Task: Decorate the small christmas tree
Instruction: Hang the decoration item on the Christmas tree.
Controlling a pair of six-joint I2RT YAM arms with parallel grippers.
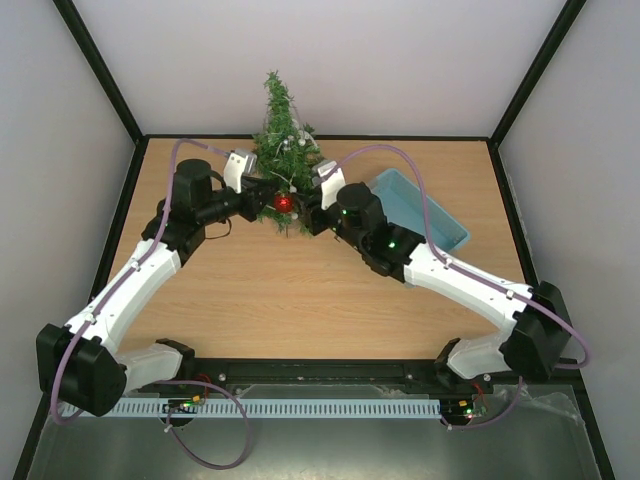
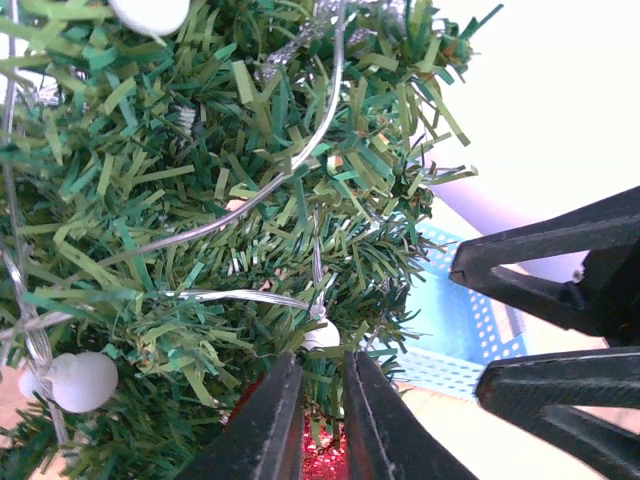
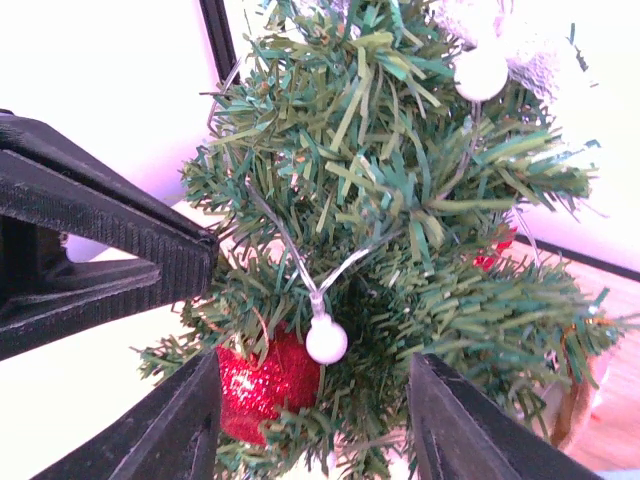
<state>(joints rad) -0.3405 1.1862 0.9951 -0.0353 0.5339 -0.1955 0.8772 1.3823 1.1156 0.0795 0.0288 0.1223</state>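
The small christmas tree [image 1: 281,150] stands at the back middle of the table, strung with a clear wire of white bead lights [image 3: 326,340]. A red glitter ball [image 1: 284,203] hangs low in its front branches and shows in the right wrist view [image 3: 262,385]. My left gripper [image 1: 264,197] reaches in from the left. Its fingers [image 2: 265,430] are almost closed, with needles and the ball's top [image 2: 322,462] in the narrow gap. My right gripper [image 1: 308,207] is open wide, and its fingers [image 3: 175,430] straddle the lower branches and the ball.
A light blue perforated tray [image 1: 425,205] lies at the back right, just behind my right arm. The enclosure's back wall and black frame posts stand close behind the tree.
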